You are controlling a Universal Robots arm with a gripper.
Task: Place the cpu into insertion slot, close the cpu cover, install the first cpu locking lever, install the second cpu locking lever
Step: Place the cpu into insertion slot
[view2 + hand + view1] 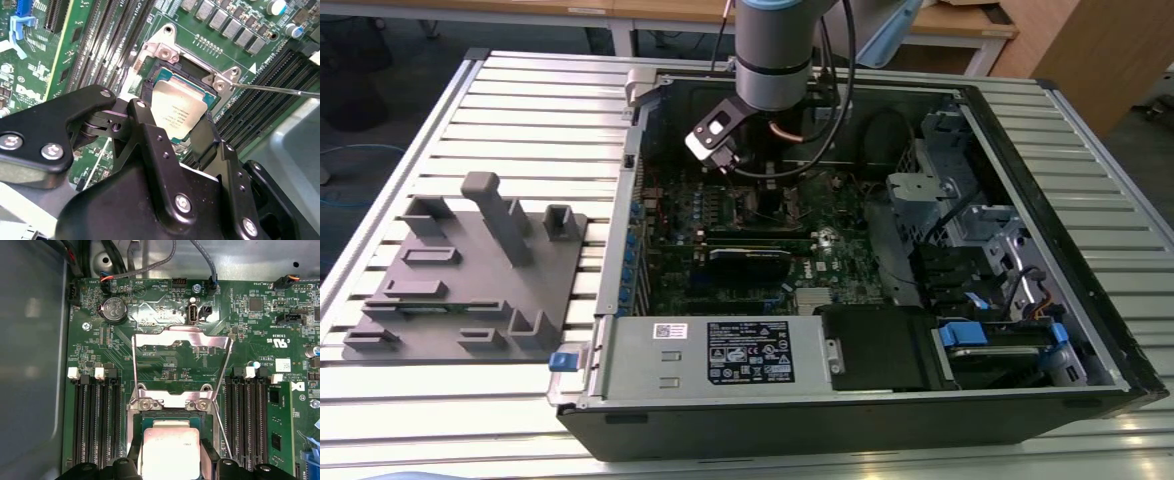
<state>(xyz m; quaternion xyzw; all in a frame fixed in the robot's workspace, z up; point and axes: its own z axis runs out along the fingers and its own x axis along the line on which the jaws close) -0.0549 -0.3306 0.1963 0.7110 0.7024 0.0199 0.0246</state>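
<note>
Cpu [185, 107] is being straddled by pincer [172, 125], directly under it, seated in or just over slot [170, 73], edges approx square w/ slot rim. Pinched or free: can't be told. Cover [150, 339] is being shown flipped open past slot's hinge edge.

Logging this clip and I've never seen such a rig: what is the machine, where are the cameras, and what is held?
A robot arm reaches into an open computer case on a slatted table, beside a grey fixture tray; that is the exterior view. Both wrist views ride on the arm, looking at the green board. Its gripper is at the cpu, which lies at the insertion slot. The cpu cover stands open. Whether the gripper grips the cpu, I cannot tell.
</note>
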